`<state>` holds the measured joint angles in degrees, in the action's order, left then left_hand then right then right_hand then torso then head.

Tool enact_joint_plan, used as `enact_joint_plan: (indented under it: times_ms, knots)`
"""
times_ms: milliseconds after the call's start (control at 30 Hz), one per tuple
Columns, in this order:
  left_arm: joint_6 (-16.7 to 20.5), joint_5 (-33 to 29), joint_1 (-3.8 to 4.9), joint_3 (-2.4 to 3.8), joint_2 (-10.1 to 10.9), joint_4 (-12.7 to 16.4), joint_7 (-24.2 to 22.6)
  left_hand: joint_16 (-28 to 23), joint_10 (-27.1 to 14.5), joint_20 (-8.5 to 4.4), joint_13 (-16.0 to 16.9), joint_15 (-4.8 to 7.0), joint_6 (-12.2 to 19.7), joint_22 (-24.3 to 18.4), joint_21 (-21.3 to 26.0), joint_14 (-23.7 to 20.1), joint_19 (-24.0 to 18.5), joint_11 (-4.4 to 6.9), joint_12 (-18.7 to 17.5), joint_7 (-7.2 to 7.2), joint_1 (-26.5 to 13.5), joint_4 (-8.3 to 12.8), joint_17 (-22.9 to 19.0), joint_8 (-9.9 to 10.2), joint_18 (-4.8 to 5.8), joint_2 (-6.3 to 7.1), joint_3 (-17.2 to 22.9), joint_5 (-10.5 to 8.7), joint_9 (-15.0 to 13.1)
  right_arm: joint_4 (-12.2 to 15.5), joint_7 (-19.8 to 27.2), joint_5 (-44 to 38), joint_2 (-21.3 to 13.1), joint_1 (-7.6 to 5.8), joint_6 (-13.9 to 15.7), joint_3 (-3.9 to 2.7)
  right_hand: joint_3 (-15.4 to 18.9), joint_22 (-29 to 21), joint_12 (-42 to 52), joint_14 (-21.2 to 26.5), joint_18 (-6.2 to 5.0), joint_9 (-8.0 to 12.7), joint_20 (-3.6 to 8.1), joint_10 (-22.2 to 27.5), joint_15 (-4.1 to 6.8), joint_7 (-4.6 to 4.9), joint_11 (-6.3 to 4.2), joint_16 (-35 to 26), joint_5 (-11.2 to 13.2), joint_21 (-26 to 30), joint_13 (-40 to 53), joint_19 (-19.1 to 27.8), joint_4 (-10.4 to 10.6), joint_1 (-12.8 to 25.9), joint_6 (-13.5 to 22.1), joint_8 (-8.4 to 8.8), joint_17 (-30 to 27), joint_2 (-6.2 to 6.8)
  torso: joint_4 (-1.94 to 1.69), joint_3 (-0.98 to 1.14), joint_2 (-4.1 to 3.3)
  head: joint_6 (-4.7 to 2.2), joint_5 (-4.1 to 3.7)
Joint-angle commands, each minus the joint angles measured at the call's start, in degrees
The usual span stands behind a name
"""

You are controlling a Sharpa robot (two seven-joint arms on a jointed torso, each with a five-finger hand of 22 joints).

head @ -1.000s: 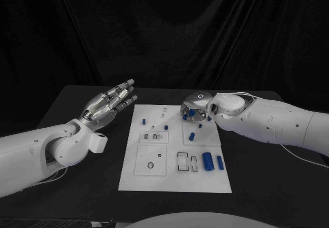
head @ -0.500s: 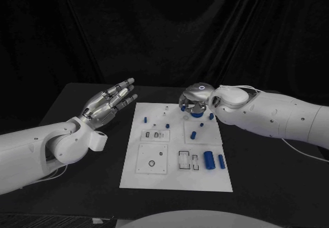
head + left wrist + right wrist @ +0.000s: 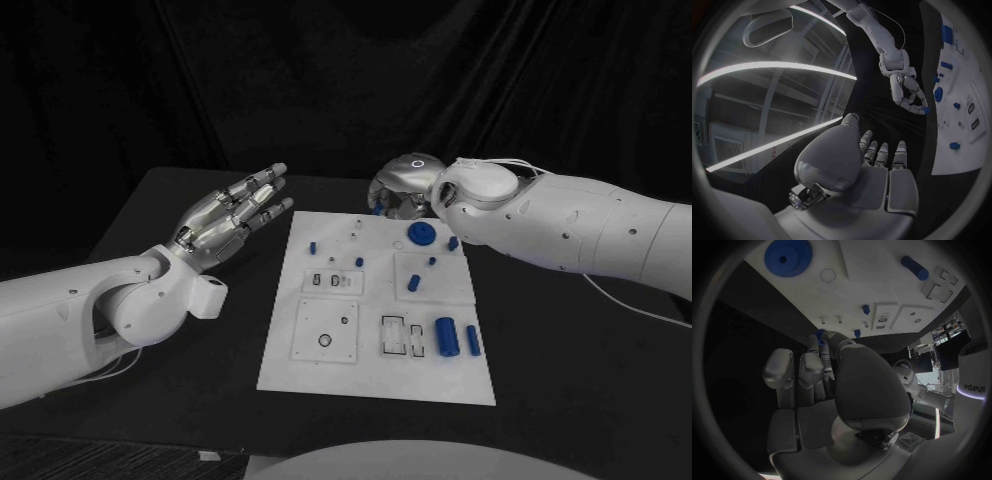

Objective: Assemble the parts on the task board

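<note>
The white task board [image 3: 378,375] lies in the middle of the black table. A blue gear [image 3: 420,235] lies flat near its far right corner and appears again in the right wrist view as the gear [image 3: 787,256]. My right hand [image 3: 404,188] hovers above the board's far edge, fingers curled down, pinching a small blue part [image 3: 820,334] at its fingertips; the left wrist view shows this part [image 3: 925,109] too. My left hand [image 3: 231,215] is held up beside the board's far left corner, fingers spread, holding nothing.
Two blue cylinders [image 3: 446,335] lie side by side at the board's near right. Small blue pegs [image 3: 414,283] stand and lie around its middle. Framed slots [image 3: 392,336] and a plate with a ring [image 3: 326,340] sit near the front. Black table surrounds the board.
My right hand has risen and drawn back toward the board's far edge, uncovering the blue gear that now lies on the board. The left hand has stayed where it was.
</note>
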<state>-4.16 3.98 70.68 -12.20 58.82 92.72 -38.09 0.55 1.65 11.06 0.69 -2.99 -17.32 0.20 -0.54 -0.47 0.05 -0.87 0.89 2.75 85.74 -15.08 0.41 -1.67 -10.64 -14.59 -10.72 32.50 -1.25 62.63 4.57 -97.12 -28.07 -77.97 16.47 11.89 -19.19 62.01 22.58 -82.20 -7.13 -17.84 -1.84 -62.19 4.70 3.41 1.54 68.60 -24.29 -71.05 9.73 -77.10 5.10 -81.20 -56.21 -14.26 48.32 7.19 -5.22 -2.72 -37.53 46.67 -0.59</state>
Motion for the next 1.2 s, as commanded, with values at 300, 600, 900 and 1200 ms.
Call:
enact_joint_plan:
  times_ms: [300,600,900,1200]
  knots:
    - [0.9,0.1,0.18,0.06,-0.2,0.2,-1.2,-0.5,0.3,0.12,0.2,-0.52,-0.8,0.0,0.3,0.5,0.2,-0.72,1.4,-0.17,0.4,0.6,-0.4,-1.1,0.23,0.17,1.3,1.24,-1.0,-2.4,-0.4,0.2,1.5,-0.5,-1.3,-0.03,-1.4,1.3,-1.5,-0.1,1.24,-5.0,-0.01,-0.8,-0.31,0.9,-0.34,0.8,0.5,-1.8,0.1,-0.5,-0.6,-1.1,-2.1,-3.76,1.1,0.38,-1.09,-0.08,-1.76,-1.02,-0.15]
    - [0.7,0.1,0.18,0.06,-0.3,0.2,-1.2,-0.5,0.3,0.15,0.2,-0.56,-0.8,0.0,0.3,0.5,0.3,-0.75,1.4,-0.13,0.4,0.6,-0.4,-1.1,0.23,0.16,1.3,1.32,-1.0,-2.9,-0.6,0.2,2.3,-0.42,-2.4,-0.03,-1.5,1.5,-1.8,0.0,1.28,-5.0,-0.07,-0.9,-0.37,0.93,-0.31,0.6,0.9,-1.9,0.1,-0.5,-0.7,-1.1,-1.8,-3.62,0.9,0.33,-2.38,-0.22,-3.03,-2.34,-1.62]
    - [0.4,0.1,0.18,0.06,-0.4,-0.2,-1.2,-0.5,0.3,0.19,0.2,-0.63,-0.8,0.0,0.3,0.5,0.3,-0.78,1.4,-0.1,0.5,0.6,-0.4,-1.1,0.23,0.14,1.4,1.36,-1.0,-3.3,-0.7,0.2,2.9,-0.08,-2.9,-0.03,-1.6,1.6,-2.1,0.1,1.27,-5.1,-0.15,-1.0,-0.44,0.99,-0.24,0.5,1.3,-1.9,0.0,-0.4,-0.8,-1.1,-1.4,-3.38,0.8,0.32,-2.98,-0.57,-3.37,-2.8,-2.52]
    - [0.1,0.1,0.18,0.05,-0.7,-0.6,-1.2,-0.5,0.3,0.24,0.2,-0.76,-0.9,0.0,0.3,0.5,0.3,-0.78,1.4,0.0,0.5,0.6,-0.4,-1.1,0.23,0.1,1.4,1.39,-1.0,-3.8,-1.0,0.2,3.4,0.13,-3.5,-0.03,-1.7,2.0,-2.4,0.2,1.35,-5.1,-0.2,-1.1,-0.49,1.05,-0.2,0.4,1.5,-2.1,0.0,-0.5,-0.8,-1.1,-1.1,-3.2,0.7,0.28,-2.9,-0.63,-3.21,-2.71,-2.76]
